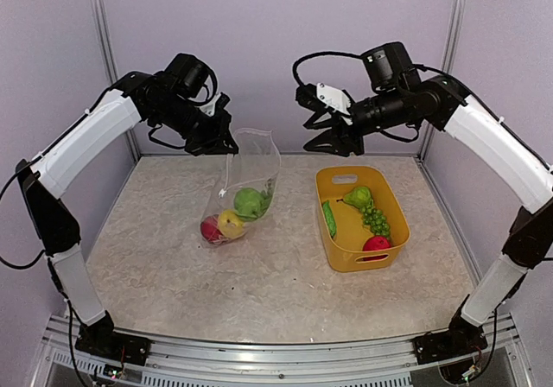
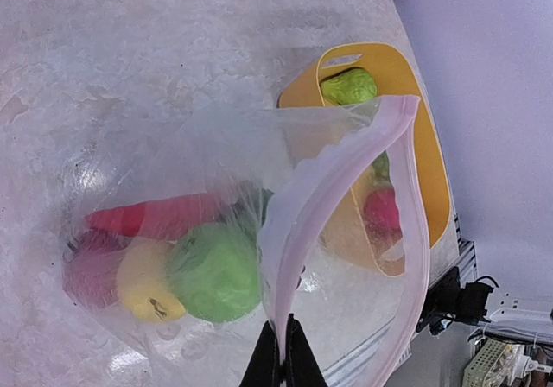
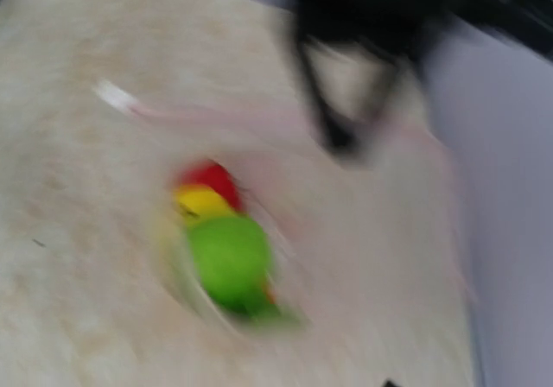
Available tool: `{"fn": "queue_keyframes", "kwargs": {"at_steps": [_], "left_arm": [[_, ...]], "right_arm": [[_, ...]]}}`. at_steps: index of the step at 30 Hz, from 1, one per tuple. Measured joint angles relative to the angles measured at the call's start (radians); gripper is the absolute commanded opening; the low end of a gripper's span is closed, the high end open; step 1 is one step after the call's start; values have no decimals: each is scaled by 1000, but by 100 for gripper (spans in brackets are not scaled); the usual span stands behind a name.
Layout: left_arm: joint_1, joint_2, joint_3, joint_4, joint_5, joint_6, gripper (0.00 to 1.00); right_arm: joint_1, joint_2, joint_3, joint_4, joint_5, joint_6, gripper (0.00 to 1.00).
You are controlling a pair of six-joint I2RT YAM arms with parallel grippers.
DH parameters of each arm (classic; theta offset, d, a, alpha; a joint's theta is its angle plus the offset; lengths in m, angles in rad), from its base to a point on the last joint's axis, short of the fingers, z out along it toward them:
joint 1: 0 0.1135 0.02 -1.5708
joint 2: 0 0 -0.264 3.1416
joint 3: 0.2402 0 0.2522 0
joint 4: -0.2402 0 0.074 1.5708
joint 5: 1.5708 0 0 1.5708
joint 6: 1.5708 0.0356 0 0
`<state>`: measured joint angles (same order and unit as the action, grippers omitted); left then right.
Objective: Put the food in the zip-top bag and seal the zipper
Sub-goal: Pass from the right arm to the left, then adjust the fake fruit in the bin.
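Speckled table (image 1: 276, 292), yellow basket (image 1: 350, 260), zip-top bag (image 1: 255, 158)

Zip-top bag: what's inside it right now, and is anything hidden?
Through the clear zip-top bag: a green round fruit, a yellow one, a red round one and a long red piece. The plastic's folds blur whatever lies behind the green fruit.

The top external camera sits high behind the arm bases, facing forward and down, so the whole table (image 1: 259, 301) fits in view. The left wrist camera hangs very close over the zip-top bag (image 2: 173, 162), peering into its mouth, with the yellow basket (image 2: 393, 69) at 1 o'clock. The right wrist camera, badly motion-blurred, looks down on the tabletop from farther off. All three share the green round fruit (image 3: 229, 262); the basket shows only in the first two.
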<state>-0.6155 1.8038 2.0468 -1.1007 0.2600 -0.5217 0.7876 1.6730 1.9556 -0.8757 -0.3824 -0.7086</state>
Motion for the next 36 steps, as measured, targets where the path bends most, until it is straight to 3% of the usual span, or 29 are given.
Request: {"fn": "queue_keyframes", "kwargs": {"at_steps": [4, 8, 12, 24, 30, 36], "left_arm": [[5, -2, -12, 5, 0, 2, 0], [7, -3, -27, 16, 0, 7, 0], [8, -6, -40, 24, 2, 8, 0], [8, -29, -97, 46, 2, 14, 0], [8, -40, -109, 47, 2, 15, 0], [9, -56, -126, 55, 2, 16, 0]], "right_arm": [[-174, -88, -127, 6, -37, 37, 43], [-266, -102, -298, 4, -19, 55, 41], [-315, -102, -401, -23, 41, 56, 38], [-342, -72, -488, -85, 211, -32, 42], [-342, 41, -441, -33, 327, -37, 62], [-344, 180, -386, 21, 422, -53, 67]]}}
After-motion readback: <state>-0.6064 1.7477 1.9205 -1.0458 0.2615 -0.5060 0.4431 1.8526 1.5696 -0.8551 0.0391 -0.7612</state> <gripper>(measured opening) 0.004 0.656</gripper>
